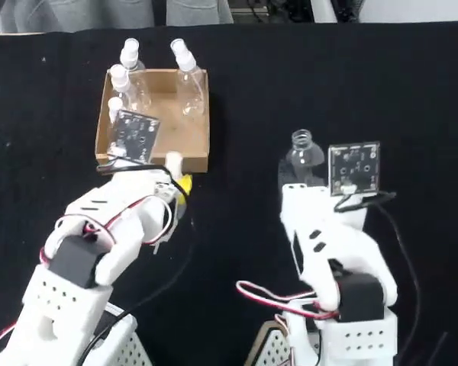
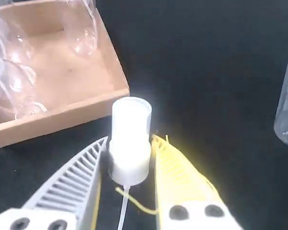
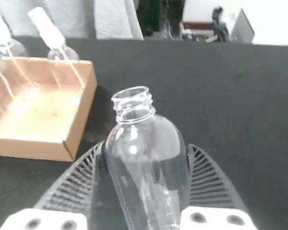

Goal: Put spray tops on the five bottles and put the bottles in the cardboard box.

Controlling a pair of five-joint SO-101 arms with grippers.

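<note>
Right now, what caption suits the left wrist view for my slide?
Left pincer closed on a white spray top, near the cardboard box corner.

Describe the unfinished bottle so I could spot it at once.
Find the cardboard box on the black table; the bottles in it wear white spray tops. To the box's right, the right gripper holds one clear bottle. It alone has a bare, open threaded neck.

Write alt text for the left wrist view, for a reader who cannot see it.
The left gripper is shut on a white plastic spray top with a thin dip tube, held upright between one grey and one yellow finger over the black table. Beyond it sits a shallow brown cardboard box holding clear plastic bottles.
</note>
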